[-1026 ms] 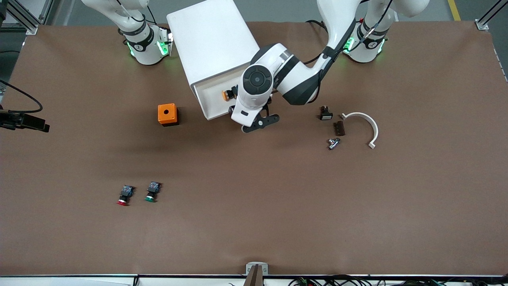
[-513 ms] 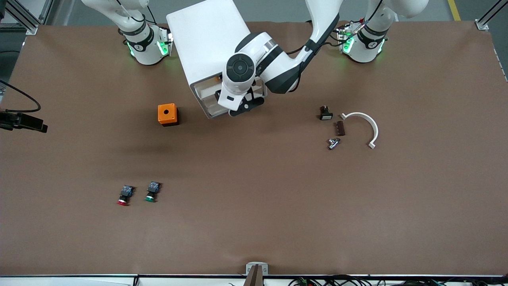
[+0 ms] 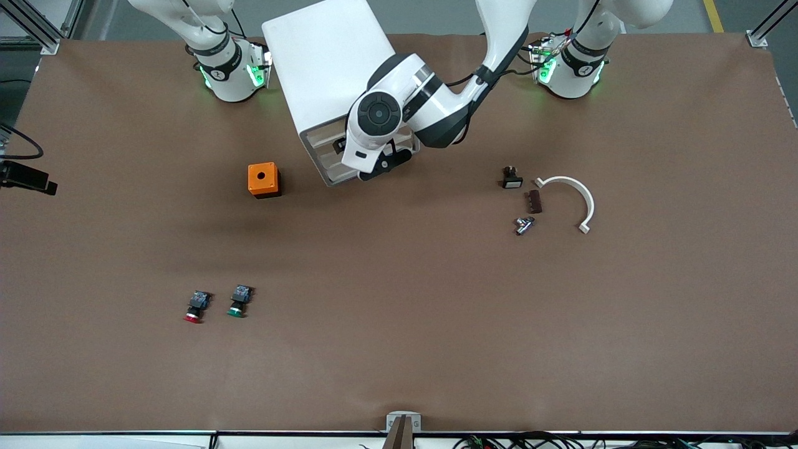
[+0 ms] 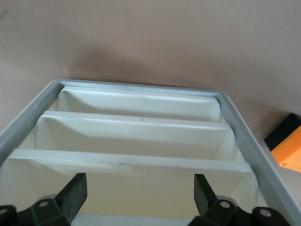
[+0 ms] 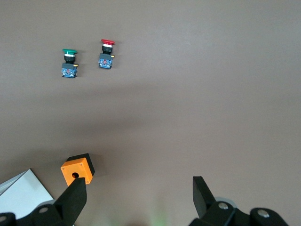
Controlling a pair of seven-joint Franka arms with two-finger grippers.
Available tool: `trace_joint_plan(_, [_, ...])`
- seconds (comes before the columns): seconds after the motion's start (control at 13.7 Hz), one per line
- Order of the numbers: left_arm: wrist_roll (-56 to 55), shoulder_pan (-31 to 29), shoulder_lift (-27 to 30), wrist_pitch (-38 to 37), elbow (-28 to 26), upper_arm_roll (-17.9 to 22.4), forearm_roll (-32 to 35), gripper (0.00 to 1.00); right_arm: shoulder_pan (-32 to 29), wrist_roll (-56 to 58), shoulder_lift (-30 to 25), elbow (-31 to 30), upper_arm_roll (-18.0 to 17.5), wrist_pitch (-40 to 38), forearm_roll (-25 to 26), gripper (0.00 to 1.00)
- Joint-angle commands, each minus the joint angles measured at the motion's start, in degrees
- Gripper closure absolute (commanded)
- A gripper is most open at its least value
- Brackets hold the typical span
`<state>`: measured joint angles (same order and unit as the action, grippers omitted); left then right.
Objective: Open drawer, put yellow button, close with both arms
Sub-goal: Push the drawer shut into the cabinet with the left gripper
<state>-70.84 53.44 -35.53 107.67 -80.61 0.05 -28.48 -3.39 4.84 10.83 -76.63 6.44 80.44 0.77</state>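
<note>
The white cabinet (image 3: 330,62) stands between the two arm bases. Its uppermost drawer (image 3: 324,133) sits pushed in, level with the stacked drawer fronts (image 4: 141,136) below it. The yellow button is hidden. My left gripper (image 3: 386,163) hangs open right at the cabinet's front; in the left wrist view the left gripper (image 4: 139,195) has nothing between its fingers and points down the row of fronts. My right gripper (image 5: 138,195) is open and empty high over the table; the front view shows that arm's base (image 3: 227,68) and, at the far left edge, its gripper.
An orange box with a hole (image 3: 264,179) stands beside the cabinet toward the right arm's end. A red-capped switch (image 3: 196,307) and a green-capped one (image 3: 239,301) lie nearer the front camera. Toward the left arm's end lie small dark parts (image 3: 533,201) and a white curved piece (image 3: 576,196).
The drawer stood open with the yellow button in it; the left arm swept toward the cabinet, the drawer slid in, and the button is now out of sight. The right arm moved up a little.
</note>
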Motion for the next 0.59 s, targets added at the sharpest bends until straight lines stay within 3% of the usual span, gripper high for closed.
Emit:
trace_joint_plan(0.0, [-0.53,-3.41,1.25,-1.92,0.10,1.35,3.50,0.00,-0.74,1.74,-2.47,-0.10,-1.34,-2.21,-0.42,0.00])
trace_joint_plan(0.22, [-0.27,-8.34,3.79,-2.55,0.10,1.35,9.30,0.00,-1.35,11.99,-4.14,-1.67,-1.08,-2.40,-1.55,0.00])
trace_joint_plan(0.51, [1.14,-14.14,8.88,-8.25,0.19,1.35,17.03,0.00,-0.92,12.47,-8.18,-6.68,-1.08,-0.38,-1.56,0.00])
